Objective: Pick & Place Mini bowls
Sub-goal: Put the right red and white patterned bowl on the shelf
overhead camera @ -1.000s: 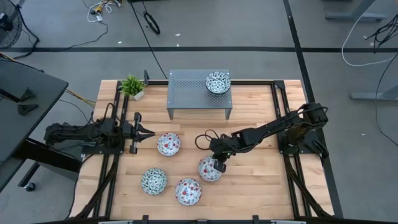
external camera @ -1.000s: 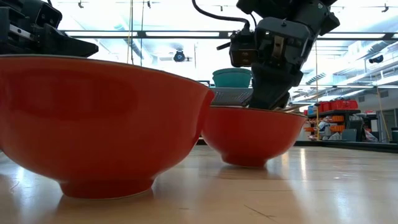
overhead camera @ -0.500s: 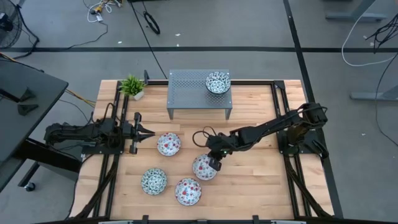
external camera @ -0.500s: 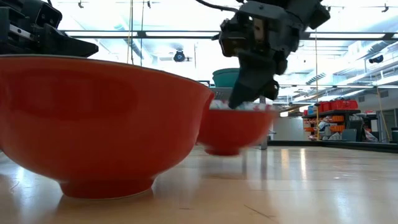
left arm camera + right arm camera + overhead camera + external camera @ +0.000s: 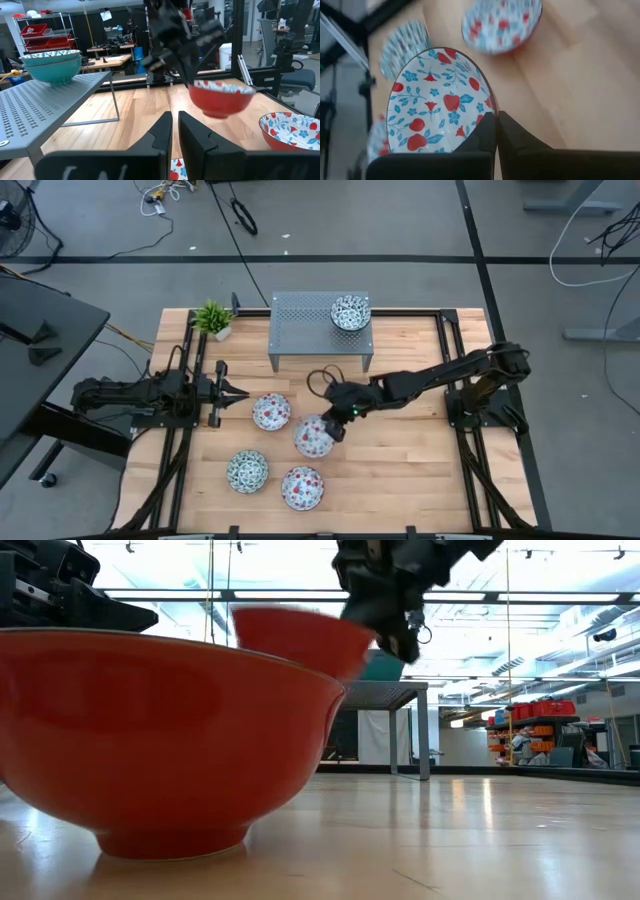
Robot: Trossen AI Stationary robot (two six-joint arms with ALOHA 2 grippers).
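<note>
My right gripper (image 5: 336, 420) is shut on a red-patterned mini bowl (image 5: 313, 436), which is up in the air in the low view (image 5: 300, 635). Three more mini bowls sit on their bases on the table: a red one (image 5: 271, 412), a green-teal one (image 5: 247, 471) and a red one (image 5: 302, 487). Teal bowls (image 5: 351, 312) sit on the grey perforated stand (image 5: 300, 320). My left gripper (image 5: 240, 392) waits shut at the table's left side, near the red bowl. My right gripper pinches the bowl's rim (image 5: 488, 109) on the side toward the table's right, one finger (image 5: 482, 131) inside the bowl and the other outside its wall. The fingers slant down from the right. The bowl is lifted clear of the table, mouth up and slightly tilted (image 5: 222, 97).
A small potted plant (image 5: 213, 318) stands at the far left corner. The stand takes up the far middle of the table. Black frame rails (image 5: 470, 460) run along both sides. Bare wood lies in the near right part of the table (image 5: 410, 480).
My right gripper has moved toward the table's left and up, carrying the red bowl. The bowl stood on the table a second ago and now hangs clear above it, closer to the red bowl at the left.
</note>
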